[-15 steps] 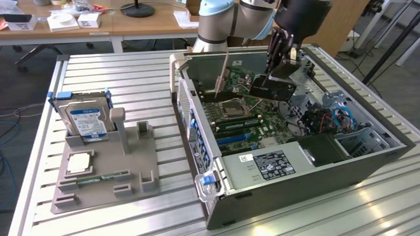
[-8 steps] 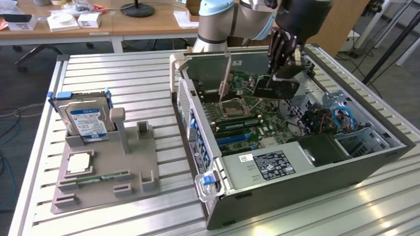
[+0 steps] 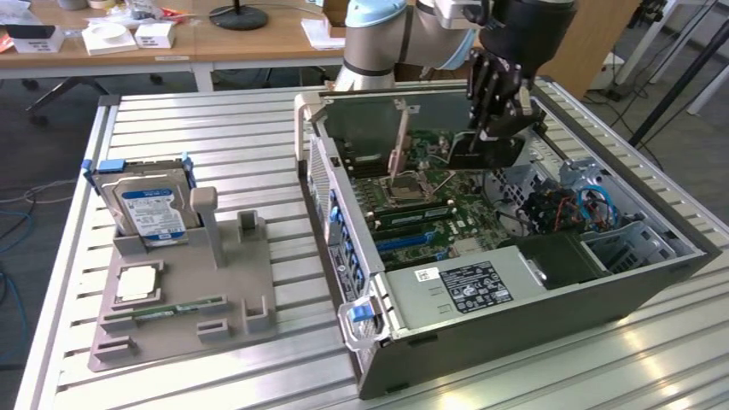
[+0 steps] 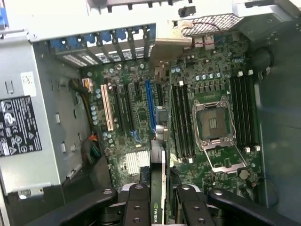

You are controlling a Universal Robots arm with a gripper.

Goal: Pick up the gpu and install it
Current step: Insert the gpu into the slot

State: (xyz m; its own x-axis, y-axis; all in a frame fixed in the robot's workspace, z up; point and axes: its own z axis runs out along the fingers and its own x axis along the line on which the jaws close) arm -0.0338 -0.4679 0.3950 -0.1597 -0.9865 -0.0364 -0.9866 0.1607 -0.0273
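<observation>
open computer case [image 3: 638,286] lying on a slatted metal table, seen from above. in the upper middle of the exterior view the gripper [image 3: 492,128] reaches down into the case, jaws clenched on the gpu [image 3: 484,152] - a dark flat card hanging on edge below the fingers, over the far part of the motherboard [image 3: 439,205].

in the wrist view the gripper [image 4: 160,193] pinches the gpu [image 4: 159,155] from both faces, so the card shows as a thin strip running straight away from the jaws. its long axis lies parallel to the expansion slots and just beside the blue slot [image 4: 149,101], between that slot and the memory slots - it looks lined up in direction. whether its lower edge touches the board cannot be told.
</observation>
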